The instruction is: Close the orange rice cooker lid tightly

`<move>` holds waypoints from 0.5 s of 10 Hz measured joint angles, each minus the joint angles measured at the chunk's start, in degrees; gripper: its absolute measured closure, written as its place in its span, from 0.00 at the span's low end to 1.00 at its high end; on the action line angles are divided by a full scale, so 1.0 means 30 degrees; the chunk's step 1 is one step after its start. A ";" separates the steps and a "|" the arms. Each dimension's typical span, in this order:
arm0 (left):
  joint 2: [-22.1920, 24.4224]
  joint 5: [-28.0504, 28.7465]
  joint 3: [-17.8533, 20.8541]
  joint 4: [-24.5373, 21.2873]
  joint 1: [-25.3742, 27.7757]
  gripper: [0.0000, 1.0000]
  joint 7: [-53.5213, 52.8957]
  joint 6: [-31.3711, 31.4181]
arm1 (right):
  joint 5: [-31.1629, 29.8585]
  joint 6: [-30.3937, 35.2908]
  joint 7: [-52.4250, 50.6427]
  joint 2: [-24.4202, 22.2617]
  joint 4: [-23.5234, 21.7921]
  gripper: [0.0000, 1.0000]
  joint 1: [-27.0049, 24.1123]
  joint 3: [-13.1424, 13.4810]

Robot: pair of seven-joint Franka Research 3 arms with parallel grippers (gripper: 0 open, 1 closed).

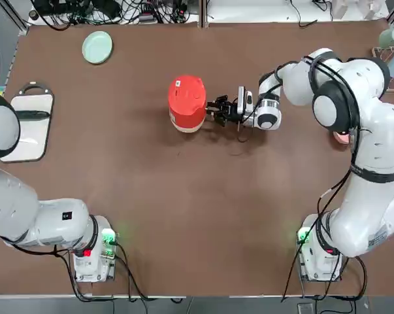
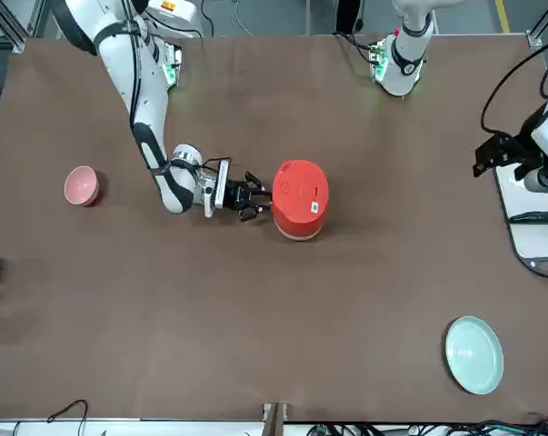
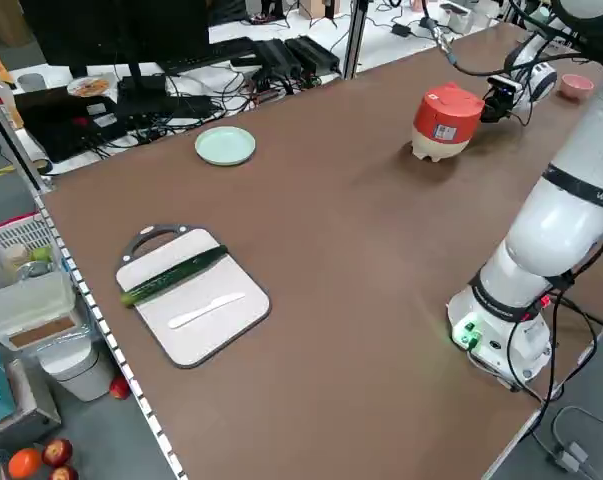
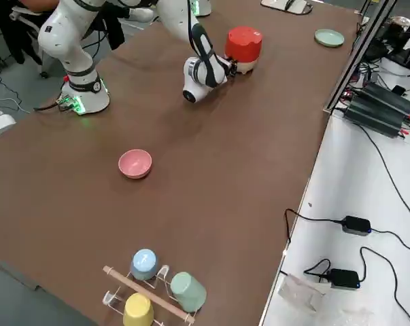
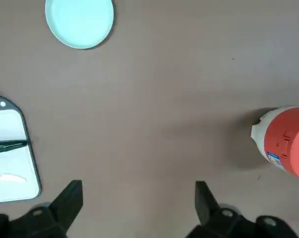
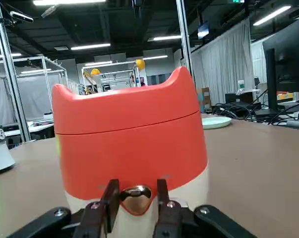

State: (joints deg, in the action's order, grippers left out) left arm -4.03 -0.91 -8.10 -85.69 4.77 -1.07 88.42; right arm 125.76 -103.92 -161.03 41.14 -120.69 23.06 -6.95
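Note:
The orange rice cooker (image 1: pixel 187 104) stands mid-table on its cream base band (image 6: pixel 189 191). Its lid (image 1: pixel 187 95) is down, the white sticker (image 1: pixel 177 83) on top. My right gripper (image 1: pixel 212 108) lies low and level against the cooker's right side. In the right wrist view the fingers (image 6: pixel 109 198) stand close together, with the silvery front latch (image 6: pixel 136 192) caught between them. My left gripper (image 5: pixel 137 191) hangs open, high over the table's left part, far from the cooker (image 5: pixel 285 144).
A pale green plate (image 1: pixel 97 47) lies at the far left. A cutting board (image 1: pixel 28 124) with a cucumber and knife sits at the left edge. A pink bowl (image 2: pixel 81 185) is right of the right arm, and a cup rack (image 4: pixel 157 285) stands at the right edge.

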 joint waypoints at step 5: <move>0.0000 0.0000 0.0000 0.0001 0.0000 0.00 0.0000 0.0000 | 0.0029 -0.0009 0.0040 0.0005 0.0015 0.00 -0.0481 0.0017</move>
State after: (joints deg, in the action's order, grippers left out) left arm -4.02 -0.91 -8.10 -85.69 4.77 -1.07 88.42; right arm 125.85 -103.95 -160.91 41.15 -120.64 21.62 -6.90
